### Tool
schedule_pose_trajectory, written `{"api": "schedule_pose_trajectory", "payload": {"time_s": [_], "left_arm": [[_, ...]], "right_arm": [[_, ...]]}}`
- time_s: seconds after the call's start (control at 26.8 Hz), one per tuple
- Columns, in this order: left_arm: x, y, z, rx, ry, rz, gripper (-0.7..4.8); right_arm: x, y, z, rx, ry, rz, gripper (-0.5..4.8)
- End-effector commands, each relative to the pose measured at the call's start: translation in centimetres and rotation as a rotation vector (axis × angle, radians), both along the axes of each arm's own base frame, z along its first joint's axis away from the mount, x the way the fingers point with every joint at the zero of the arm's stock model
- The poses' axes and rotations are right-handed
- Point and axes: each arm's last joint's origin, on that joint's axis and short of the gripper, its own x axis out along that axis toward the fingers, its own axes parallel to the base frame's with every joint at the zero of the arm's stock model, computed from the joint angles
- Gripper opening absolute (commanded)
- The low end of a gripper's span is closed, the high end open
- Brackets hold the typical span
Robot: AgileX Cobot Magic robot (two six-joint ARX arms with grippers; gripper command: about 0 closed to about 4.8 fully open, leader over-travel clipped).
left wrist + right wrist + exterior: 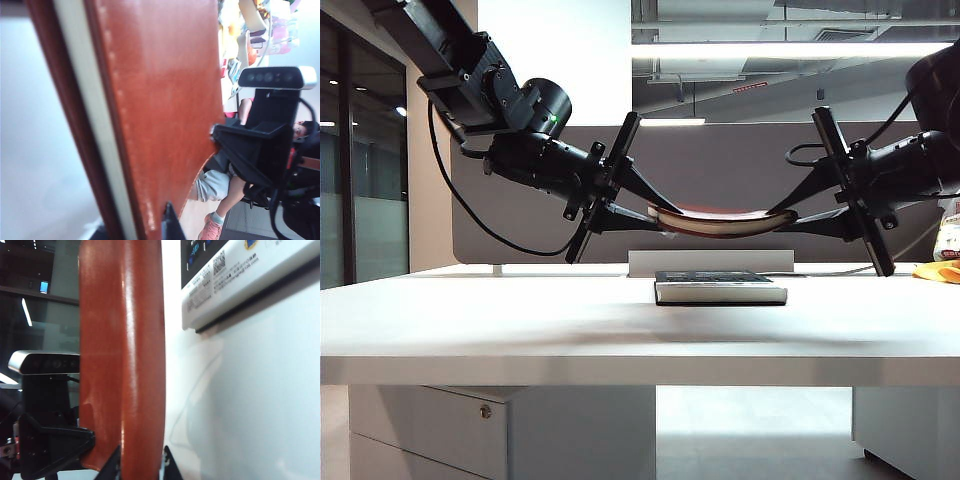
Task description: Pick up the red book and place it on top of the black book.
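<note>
Fingers on the left gripper [642, 213] and right gripper [798, 214] are clamping the sagging red book's [720, 220] ends, carrying it above the black book [720, 288]. Next move's probably lowering it level, squarely on top.

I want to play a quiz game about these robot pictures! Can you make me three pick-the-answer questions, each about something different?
1. Where is the dark red leather-covered notebook?
A. In the air above the thick black-covered book
B. On the floor
C. Under the white table

2. How many books are there?
A. One
B. Two
C. Four

3. What shape is the red notebook in?
A. Flat
B. Rolled up
C. Sagging in the middle

Answers:
1 A, the left hand and right hand hold its ends.
2 B, one red, one black.
3 C, its middle droops.
</note>
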Motion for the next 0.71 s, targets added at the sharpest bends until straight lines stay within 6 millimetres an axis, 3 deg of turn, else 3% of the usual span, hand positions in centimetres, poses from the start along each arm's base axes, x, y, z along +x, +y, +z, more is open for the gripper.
{"api": "schedule_pose_trajectory", "payload": {"time_s": [0.04, 0.41, 0.71], "left_arm": [[0.5, -1.6, 1.2, -0.062, -0.072, -0.097, -0.06], [3.4, -2.8, -0.1, -0.065, -0.061, -0.097, -0.06], [5.8, -1.0, -0.4, -0.06, -0.064, -0.023, -0.06]], "right_arm": [[0.7, 1.4, 1.6, 0.05, -0.097, 0.148, -0.02], [3.3, 0.3, 1.2, 0.048, -0.087, 0.112, -0.02], [6.5, 0.1, 1.0, 0.047, -0.084, 0.099, -0.02]]}}
